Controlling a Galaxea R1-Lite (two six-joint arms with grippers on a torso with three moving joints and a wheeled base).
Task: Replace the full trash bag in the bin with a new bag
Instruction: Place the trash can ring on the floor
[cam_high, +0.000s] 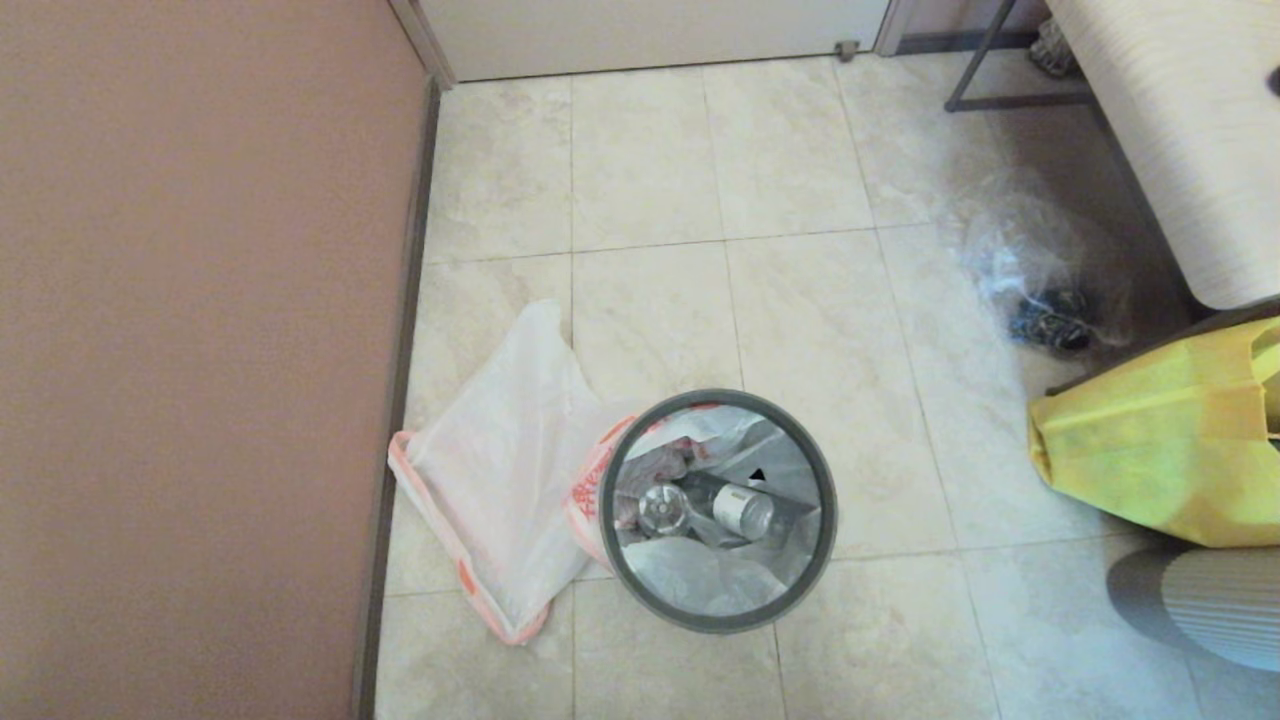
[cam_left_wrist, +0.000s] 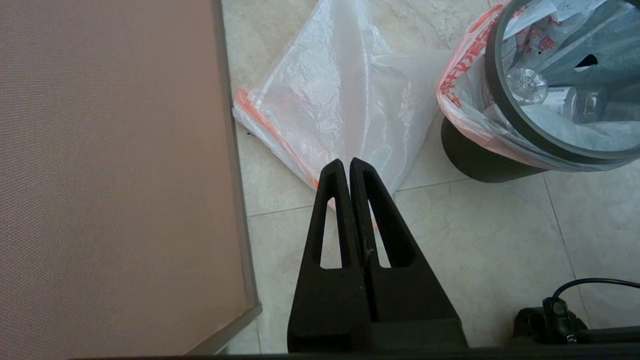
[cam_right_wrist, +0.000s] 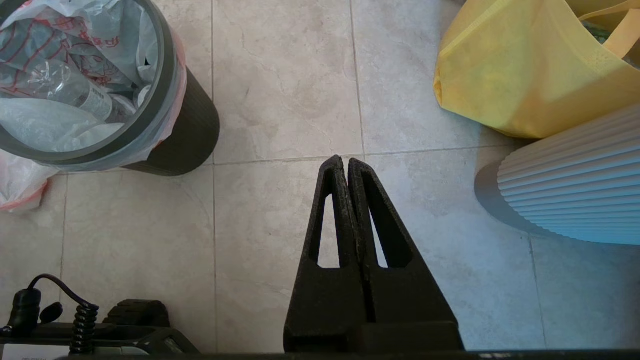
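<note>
The bin was seen standing on the tiled floor, lined with a full trash bag holding bottles. A new bag lay flat just beside it, near the wall. The left gripper and right gripper were held above the floor, fingers pressed together, nothing gripped.

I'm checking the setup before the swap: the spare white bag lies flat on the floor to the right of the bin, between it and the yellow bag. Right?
Not quite. The spare white bag lies flat on the floor to the left of the bin, between it and the wall; the head view shows this. The yellow bag sits off to the bin's right.
</note>
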